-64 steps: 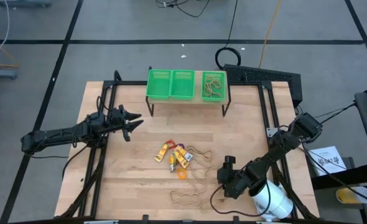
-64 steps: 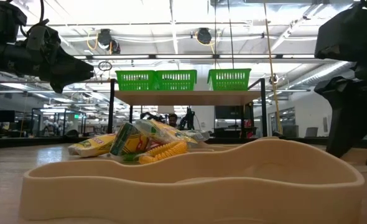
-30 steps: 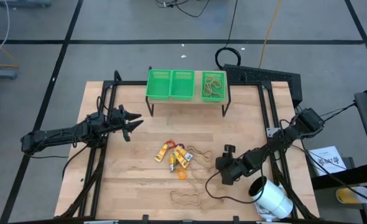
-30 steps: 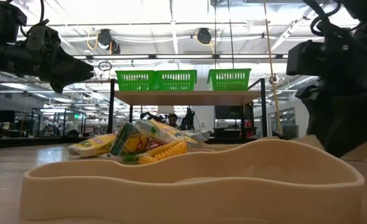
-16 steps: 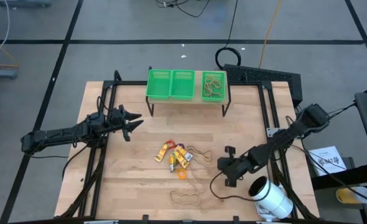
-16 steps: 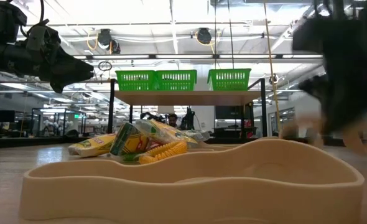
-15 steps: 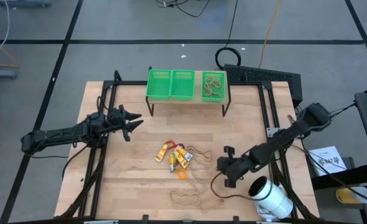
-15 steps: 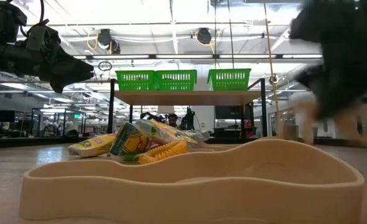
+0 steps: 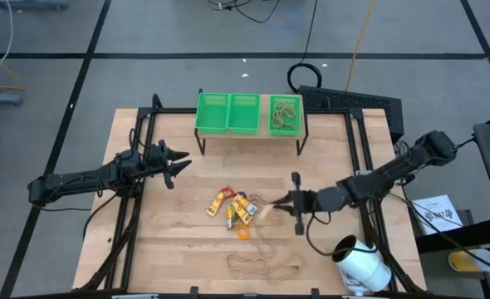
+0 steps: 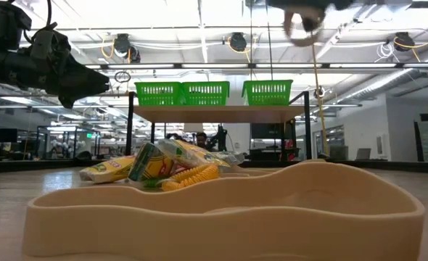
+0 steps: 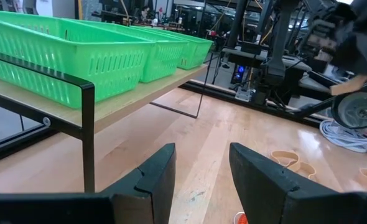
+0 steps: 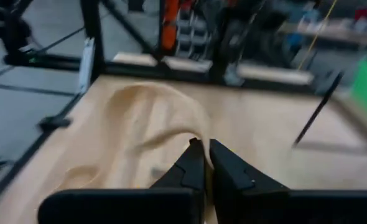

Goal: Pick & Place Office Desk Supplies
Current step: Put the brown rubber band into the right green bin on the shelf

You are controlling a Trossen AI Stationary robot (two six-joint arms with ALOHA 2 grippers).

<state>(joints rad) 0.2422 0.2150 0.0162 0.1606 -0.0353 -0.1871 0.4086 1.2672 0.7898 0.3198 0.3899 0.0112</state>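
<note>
High view shows the right gripper (image 9: 283, 202) stretched out over the middle of the wooden table (image 9: 187, 249), just right of the small pile of supplies (image 9: 235, 209). Its fingers are pressed together on a tan rubber band (image 12: 149, 118), which hangs as a blurred loop from the fingertips in the right wrist view. From above, the band (image 9: 271, 208) trails leftward from the tips toward the pile.

The pile holds yellow packets and an orange ring, with thin tan loops lying just beside it. Another tan rubber band loop (image 9: 249, 265) lies flat on the table nearer the front edge, apart from the pile. A white cylinder (image 9: 361, 262) rests at the near right corner.

At the far side stands a low shelf carrying three green baskets (image 9: 249, 114). The rightmost basket (image 9: 285, 115) has tan bands inside; the other two are empty.

The left gripper (image 9: 177, 161) hovers over the left part of the table, well apart from the pile, pointing right. Its fingers (image 11: 152, 177) stand apart with nothing between them in the left wrist view, which looks along the shelf and baskets (image 11: 96, 53).

Low view shows a thick tan band (image 10: 221, 210) close up in front, with the pile (image 10: 163, 167) behind it.
</note>
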